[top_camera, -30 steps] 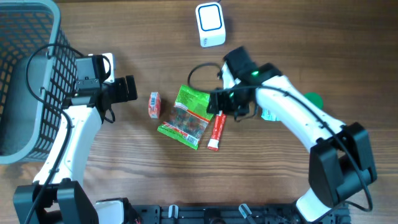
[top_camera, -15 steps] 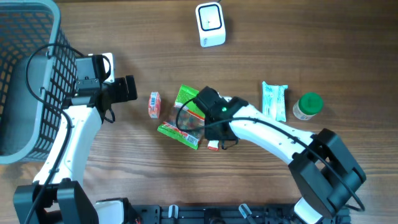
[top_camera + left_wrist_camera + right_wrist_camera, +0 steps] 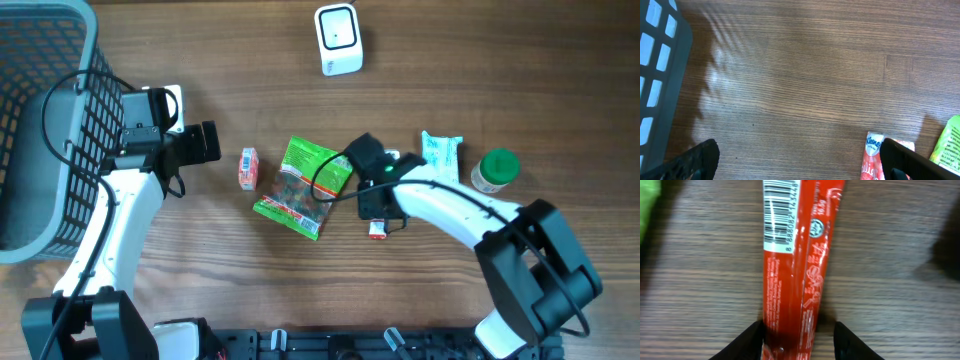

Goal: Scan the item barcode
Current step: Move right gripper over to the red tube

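1. The task's thing, a long red pack, lies flat on the bench near the middle, just right of the green bag.
2. The right hand sits directly over the pack's near end, with one finger on each long side. One finger seems to touch the edge, and a sliver of wood shows by the other. I cannot tell whether it is actually clenched on the pack or only straddling it.
3. The pack's long axis runs straight away from the fingers, roughly near to far across the bench. From above most of it is hidden under the arm, so that heading is my best reading.
4. The barcode faces up, towards the end away from the fingers and clear of them.
5. The scanner stands at the far edge, beyond the pack and a little to the left, so the coming move is likely to be a lift and a carry away from the near side, with the code turned towards it.
6. The left hand is spread wide and empty, well apart to the left by a small tissue pack. The right arm is plainly the nearer one.
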Robot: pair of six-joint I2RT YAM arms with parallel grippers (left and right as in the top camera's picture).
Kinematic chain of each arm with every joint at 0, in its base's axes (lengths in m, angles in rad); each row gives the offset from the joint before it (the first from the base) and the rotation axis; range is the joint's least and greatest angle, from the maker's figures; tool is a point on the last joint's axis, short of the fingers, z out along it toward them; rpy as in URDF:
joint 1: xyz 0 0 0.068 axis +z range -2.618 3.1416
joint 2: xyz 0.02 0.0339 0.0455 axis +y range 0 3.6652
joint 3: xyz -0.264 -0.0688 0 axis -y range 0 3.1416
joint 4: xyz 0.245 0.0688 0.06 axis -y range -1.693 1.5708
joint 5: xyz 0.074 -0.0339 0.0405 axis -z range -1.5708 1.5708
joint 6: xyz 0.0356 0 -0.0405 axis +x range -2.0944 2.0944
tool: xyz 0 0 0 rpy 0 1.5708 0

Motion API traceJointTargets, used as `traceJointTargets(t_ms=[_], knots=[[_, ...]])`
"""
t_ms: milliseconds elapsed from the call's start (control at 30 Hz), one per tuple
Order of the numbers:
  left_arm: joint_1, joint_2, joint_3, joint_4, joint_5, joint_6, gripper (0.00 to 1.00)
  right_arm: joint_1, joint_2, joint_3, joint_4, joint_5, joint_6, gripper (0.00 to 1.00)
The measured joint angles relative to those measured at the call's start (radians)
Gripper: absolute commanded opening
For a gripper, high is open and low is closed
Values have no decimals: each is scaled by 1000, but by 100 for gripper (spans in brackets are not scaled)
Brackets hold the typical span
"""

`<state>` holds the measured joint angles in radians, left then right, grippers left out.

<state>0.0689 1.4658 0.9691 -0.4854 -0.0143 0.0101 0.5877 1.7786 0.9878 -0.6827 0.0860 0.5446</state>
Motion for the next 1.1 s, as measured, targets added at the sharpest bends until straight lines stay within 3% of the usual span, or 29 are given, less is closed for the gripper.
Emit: traceJointTargets(t_ms=[233,433,533,600,667,700,733,800,833,900,1100], knots=[[0,0,0,0,0,0,100,-219,-2,6,-32,-294,-163,47],[0,0,0,0,0,0,100,-363,-74,6,-140,-476,-203,47],[0,0,0,0,0,0,100,-367,-123,6,-181,-499,-183,60],[0,0,0,0,0,0,100,-363,-126,-2,-177,-507,-153,76],[0,0,0,0,0,0,100,-363,-126,-35,-154,-512,-108,100],[0,0,0,0,0,0,100,-363,-126,-55,-142,-513,-91,100],[0,0,0,0,0,0,100,-363,-126,-76,-123,-514,-75,98],[0,0,0,0,0,0,100,-362,-126,-127,-82,-515,-38,63],[0,0,0,0,0,0,100,-361,-126,-140,-70,-516,-29,50],[0,0,0,0,0,0,100,-355,-126,-172,-35,-516,-9,36],[0,0,0,0,0,0,100,-317,-136,-206,8,-495,60,36]])
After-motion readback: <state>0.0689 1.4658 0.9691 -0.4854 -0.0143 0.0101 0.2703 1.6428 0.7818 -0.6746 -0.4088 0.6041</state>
